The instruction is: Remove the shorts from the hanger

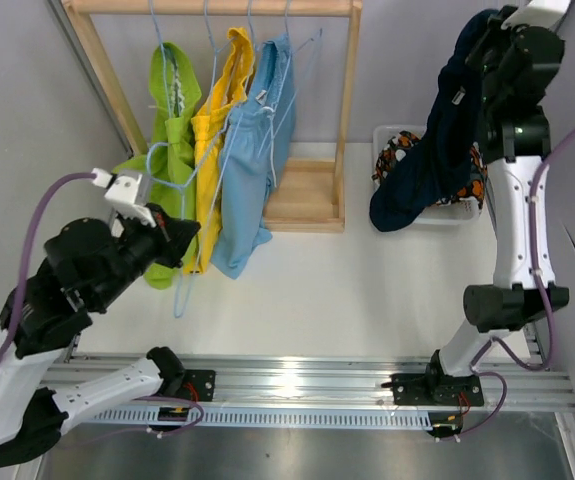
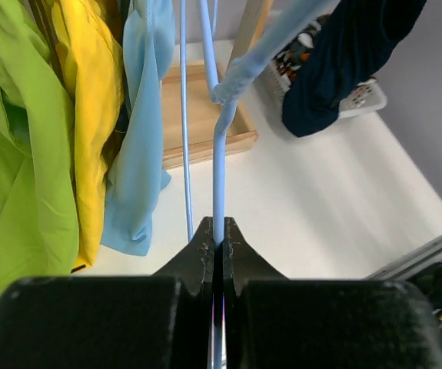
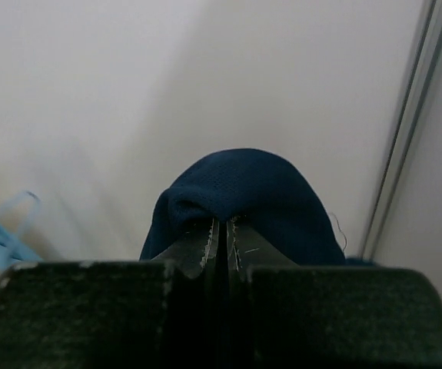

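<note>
Lime green shorts point(image 1: 172, 115), yellow shorts point(image 1: 222, 125) and light blue shorts point(image 1: 252, 160) hang on hangers from the wooden rack point(image 1: 347, 110). My left gripper point(image 1: 185, 240) is shut on the thin bar of an empty light blue hanger point(image 2: 219, 161), with the jaws pinching it point(image 2: 221, 238). My right gripper point(image 1: 475, 42) is raised at the far right and shut on the navy shorts point(image 1: 427, 155), which hang down over the white basket point(image 1: 385, 135). The navy fabric bunches over its fingertips point(image 3: 244, 184). The orange-black-white patterned shorts point(image 1: 399, 152) lie in the basket.
The rack's wooden base point(image 1: 307, 200) stands on the white table behind the hanging shorts. The grey wall is close behind the right gripper. A metal rail point(image 1: 297, 385) runs along the near edge by the arm bases.
</note>
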Tool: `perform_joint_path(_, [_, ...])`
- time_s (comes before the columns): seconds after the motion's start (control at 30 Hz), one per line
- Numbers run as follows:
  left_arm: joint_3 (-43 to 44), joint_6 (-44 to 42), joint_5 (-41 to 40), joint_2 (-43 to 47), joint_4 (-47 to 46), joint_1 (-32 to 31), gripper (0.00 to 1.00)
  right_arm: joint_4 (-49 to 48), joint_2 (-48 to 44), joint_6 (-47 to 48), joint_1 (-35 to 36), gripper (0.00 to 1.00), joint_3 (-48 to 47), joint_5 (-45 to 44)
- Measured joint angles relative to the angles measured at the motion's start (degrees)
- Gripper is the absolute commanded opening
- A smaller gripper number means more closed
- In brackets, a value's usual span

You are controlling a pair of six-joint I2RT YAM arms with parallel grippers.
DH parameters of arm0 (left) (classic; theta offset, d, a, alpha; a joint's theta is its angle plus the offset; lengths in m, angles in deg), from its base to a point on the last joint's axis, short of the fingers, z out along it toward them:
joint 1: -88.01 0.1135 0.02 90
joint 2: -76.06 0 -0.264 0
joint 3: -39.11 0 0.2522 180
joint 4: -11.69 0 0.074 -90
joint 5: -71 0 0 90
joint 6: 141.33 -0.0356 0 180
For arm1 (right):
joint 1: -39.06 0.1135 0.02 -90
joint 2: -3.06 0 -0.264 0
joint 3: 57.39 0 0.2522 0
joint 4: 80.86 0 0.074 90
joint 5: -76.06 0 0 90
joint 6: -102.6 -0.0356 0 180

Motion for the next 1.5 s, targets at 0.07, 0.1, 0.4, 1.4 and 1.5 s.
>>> perform_joint_path(0.07, [-0.07, -0.5, -0.74, -2.27, 0.0, 0.0, 0.0, -1.86, 2.73, -0.94, -2.69, 0.0, 3.91, 1.05])
perform_joint_path(0.1, [-0.15, -0.96, -1.14, -3.69, -0.26, -0.02, 0.0, -2.89, 3.54, -1.6, -3.91, 0.0, 6.73, 1.7])
perform_joint_path(0.4, [3.98, -4.7, -3.06, -17.86, -5.53, 0.2, 0.0, -9.2, 2.05, -9.73, -9.6, 0.99, 43.6, 7.26])
perform_joint_path(1.4, [58.21, -12.66, 6.12, -75.01, -22.8, 14.84, 0.0, -12.04, -49.94, -20.94, 10.05, 0.99, 87.78, 15.21])
perform_joint_path(1.5, [59.91, -11.67, 6.43, -76.65, -25.29, 15.02, 0.0, -11.54, -50.84, -21.33, 12.79, 0.99, 89.33, 14.38])
